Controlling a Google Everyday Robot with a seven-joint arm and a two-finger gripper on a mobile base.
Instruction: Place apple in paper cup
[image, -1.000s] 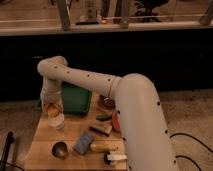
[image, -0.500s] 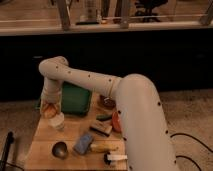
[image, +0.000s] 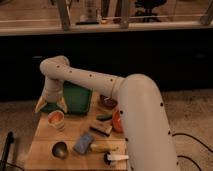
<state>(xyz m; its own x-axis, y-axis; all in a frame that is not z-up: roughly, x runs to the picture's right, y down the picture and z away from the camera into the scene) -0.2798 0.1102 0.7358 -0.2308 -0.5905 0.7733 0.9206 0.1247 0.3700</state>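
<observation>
The paper cup (image: 56, 121) stands upright near the left edge of the wooden table (image: 42, 145). The apple (image: 56, 116) sits inside it and shows as an orange-red patch at the rim. My gripper (image: 50, 105) hangs just above and slightly behind the cup. It is open and empty, with one finger on each side (image: 39, 106). The white arm (image: 135, 115) reaches in from the lower right.
A green box (image: 76, 96) stands behind the cup. A small dark metal bowl (image: 60, 149) and a blue sponge (image: 83, 142) lie in front. An orange-red dish (image: 117, 121), a dark red bowl (image: 107, 102) and several small items lie beside the arm.
My gripper has lifted a little off the cup. The cup with the apple in it now shows more fully below the fingers.
</observation>
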